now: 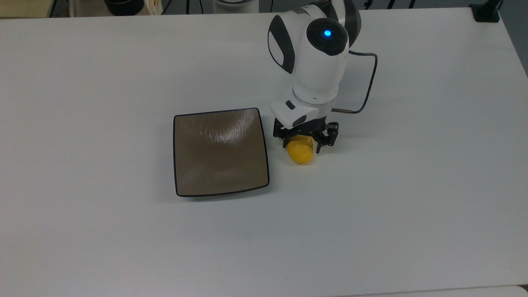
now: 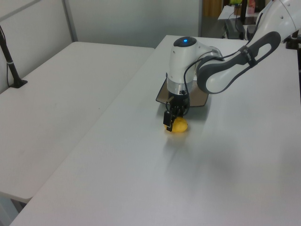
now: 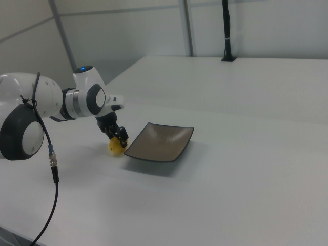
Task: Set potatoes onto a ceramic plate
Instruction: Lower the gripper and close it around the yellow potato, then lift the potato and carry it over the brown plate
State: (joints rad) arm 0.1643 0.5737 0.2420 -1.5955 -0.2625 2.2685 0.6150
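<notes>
Gripper [image 1: 304,143] down at the tabletop [image 1: 123,247], its two black fingers spread apart and standing on either side of the potato [image 1: 301,153], one toward the top view's left and one toward the top view's right; whether the pads already touch the yellow skin I cannot tell, but the jaws are open and hold nothing as yet. Seen in the top view, the potato lies directly below the gripper, its nearer end poking out toward the camera from under the wrist, its far end hidden beneath the fingers. Its long axis seems to run from near to far in the top view, so the fingers straddle it across the narrow way, which I judge the right way to close on it. In the left view the gripper [image 2: 169,123] sits low over the potato [image 2: 179,126], which rests on the tabletop and is not lifted. Just beside it, toward the top view's left, lies the ceramic plate [image 1: 220,150], square, glossy grey-brown, bare, its right edge near the potato but apart from it. In the right view the potato [image 3: 116,147] sits close against the plate's corner [image 3: 134,152]. After a close and a lift, a short carry to the top view's left should suffice
</notes>
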